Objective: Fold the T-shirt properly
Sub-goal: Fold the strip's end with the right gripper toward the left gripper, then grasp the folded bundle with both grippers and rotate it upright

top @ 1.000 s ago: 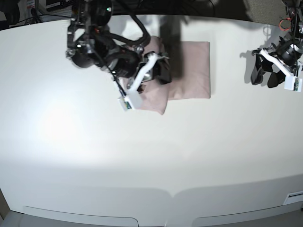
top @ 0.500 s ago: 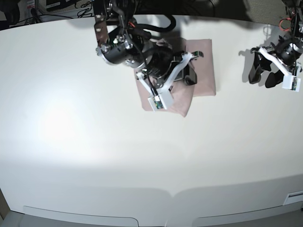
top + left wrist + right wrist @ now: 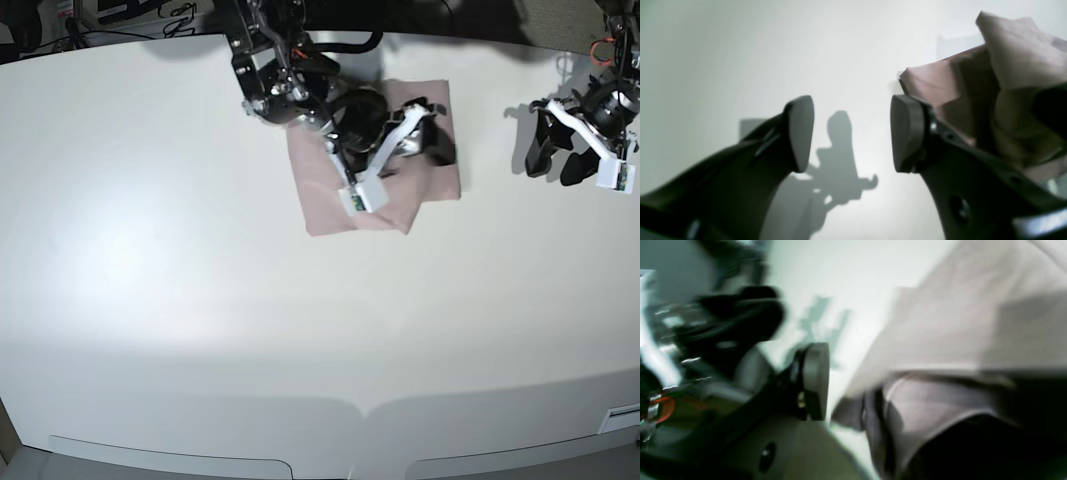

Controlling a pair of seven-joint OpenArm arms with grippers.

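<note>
One folded T-shirt (image 3: 330,190), one table (image 3: 200,300), two end effectors, left end effector (image 3: 553,160), right end effector (image 3: 432,135)

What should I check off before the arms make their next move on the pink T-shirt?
1. Dusty pink cotton T-shirt lies loosely folded and askew on the white table: not ok.
2. Right gripper has let go of the cloth: ok, though the right wrist view is blurred, and only one of its fingers shows clearly.
3. Left gripper open and holding nothing: ok.
4. Left gripper parked off the shirt, out toward the table's side: ok.
5. Folded edges lined up: not ok. The upper layer juts out at the near corner in the base view.
6. Fabric snagged on the right arm: cannot tell.
</note>
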